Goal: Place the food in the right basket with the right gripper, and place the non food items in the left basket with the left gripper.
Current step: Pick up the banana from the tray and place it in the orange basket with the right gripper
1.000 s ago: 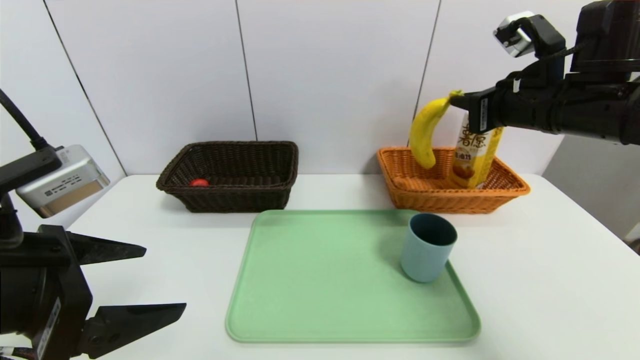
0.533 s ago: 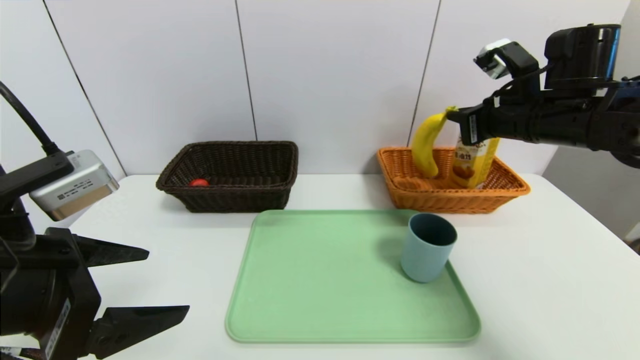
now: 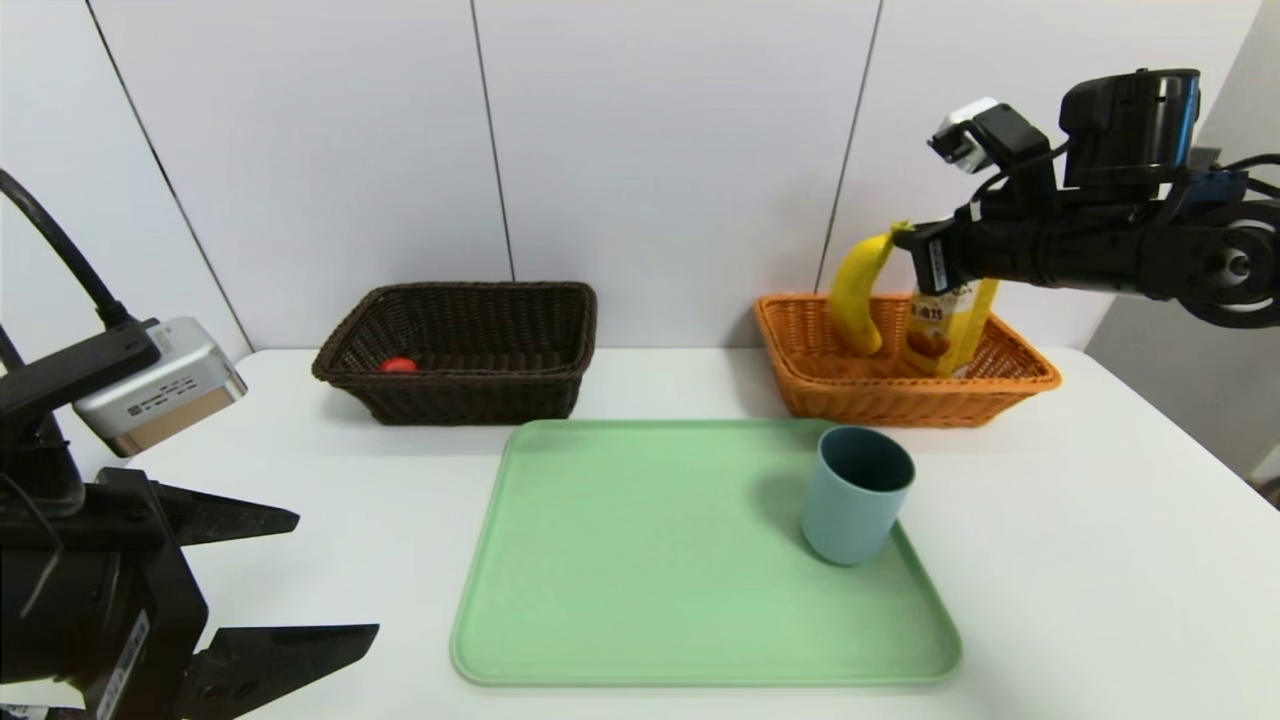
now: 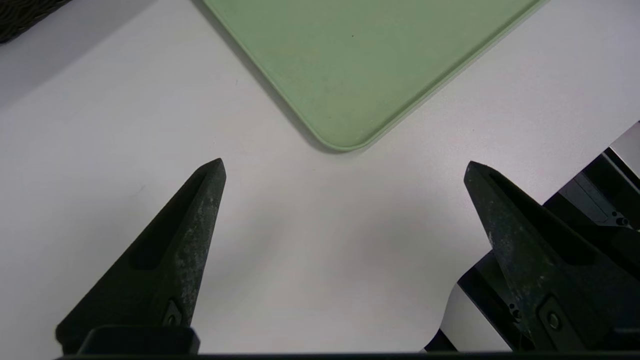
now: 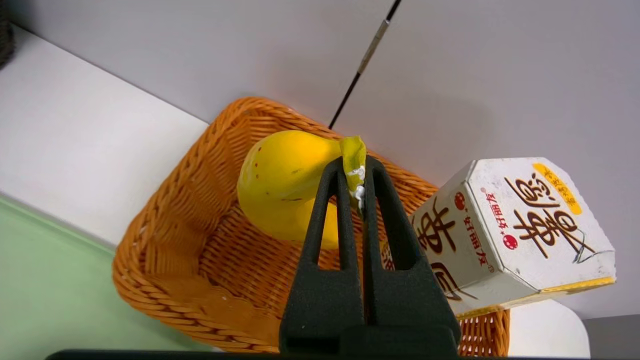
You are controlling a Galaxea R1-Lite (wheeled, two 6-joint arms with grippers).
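Our right hand is clamped on the banana stem, fruit hanging into the orange basket beside the snack box. We want it low and clear of that box before letting go; left hand waits spread near-left.

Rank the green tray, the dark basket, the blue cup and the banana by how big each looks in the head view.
1. green tray, plainly largest.
2. dark basket.
3. blue cup.
4. banana, held by the right gripper. The cup covers clearly more area, and it stands nearer the camera.
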